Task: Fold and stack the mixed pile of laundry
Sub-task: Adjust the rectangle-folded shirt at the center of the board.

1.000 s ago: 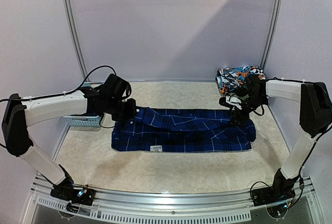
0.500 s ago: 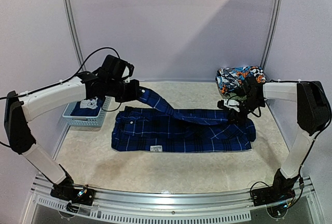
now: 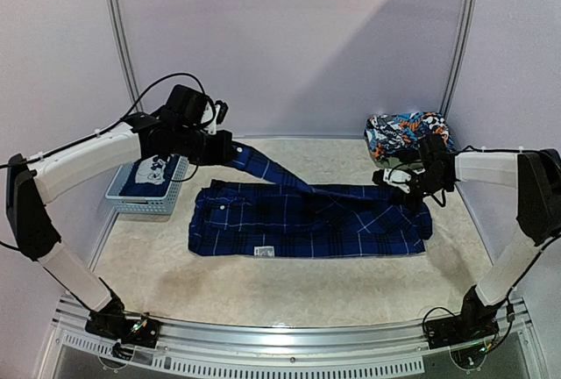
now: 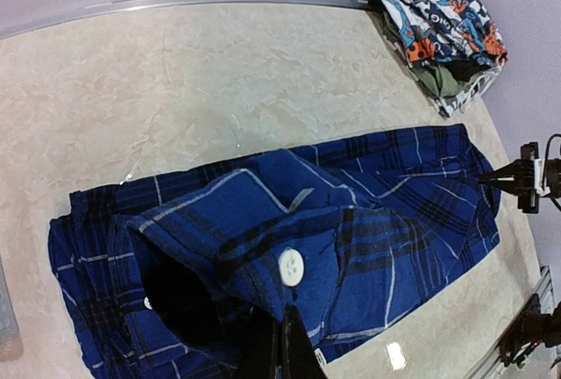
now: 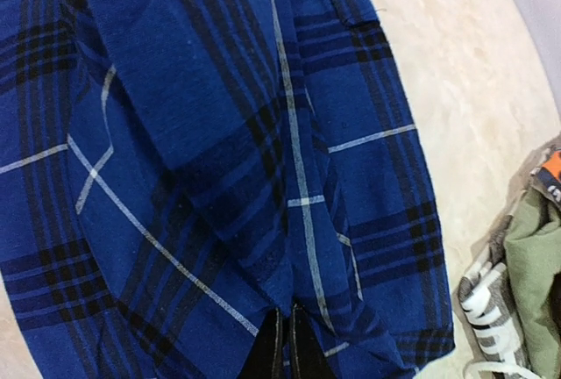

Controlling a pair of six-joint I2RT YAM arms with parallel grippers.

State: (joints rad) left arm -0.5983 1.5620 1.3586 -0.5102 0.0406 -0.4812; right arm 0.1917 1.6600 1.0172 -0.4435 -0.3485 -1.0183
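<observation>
A blue-and-black plaid shirt (image 3: 307, 225) lies spread flat across the middle of the table. My left gripper (image 3: 230, 153) hangs above the shirt's back left corner. It is shut on the sleeve cuff (image 4: 263, 256), next to a white button (image 4: 290, 267), and the sleeve (image 3: 272, 173) stretches up from the shirt to it. My right gripper (image 3: 408, 188) is low at the shirt's right end, shut on a fold of plaid cloth (image 5: 289, 247). A navy T-shirt with a pale print (image 3: 156, 173) lies in the basket. Both pairs of fingers press together in the wrist views: left gripper (image 4: 282, 319), right gripper (image 5: 285, 316).
A light-blue slotted basket (image 3: 145, 204) stands at the table's left edge. Bundled garments with a bright patterned piece on top (image 3: 405, 132) sit in the back right corner, close to my right arm, and show as bundled garments (image 4: 438, 24) and an olive and striped heap (image 5: 526, 282).
My left gripper rose, pulling the sleeve cuff up off the shirt and uncovering the basket. My right gripper closed on the shirt's right end.
</observation>
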